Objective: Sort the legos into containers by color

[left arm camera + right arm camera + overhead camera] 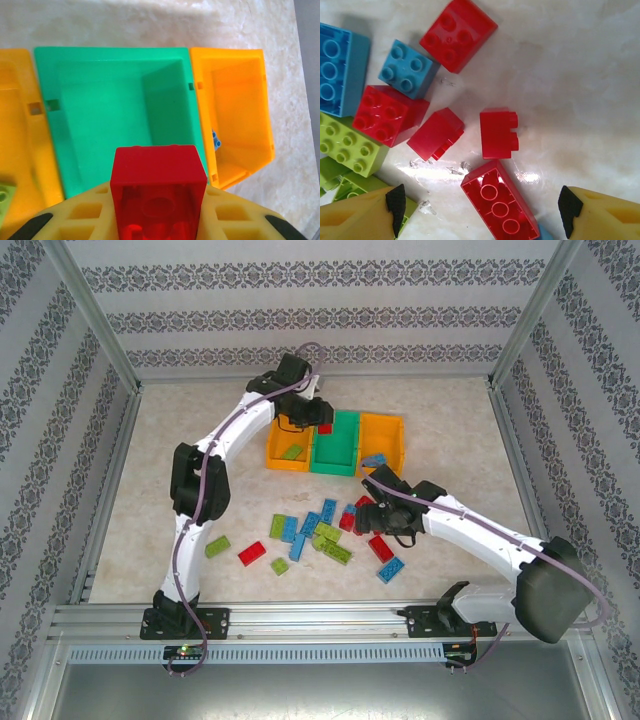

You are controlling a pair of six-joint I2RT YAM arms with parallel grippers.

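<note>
While left pincer (159,226) clamps red brick (158,175) over green bin (110,52) rim, right pincer (482,207) gapes above upturned lego (502,210)

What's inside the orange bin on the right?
One blue brick lies at the orange bin's near end. In the left wrist view the bin's wall hides most of it.

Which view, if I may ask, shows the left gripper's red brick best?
Left wrist: the red brick looms large, clamped above the green bin. Top external shows it as a tiny red speck; right wrist faces loose bricks.
</note>
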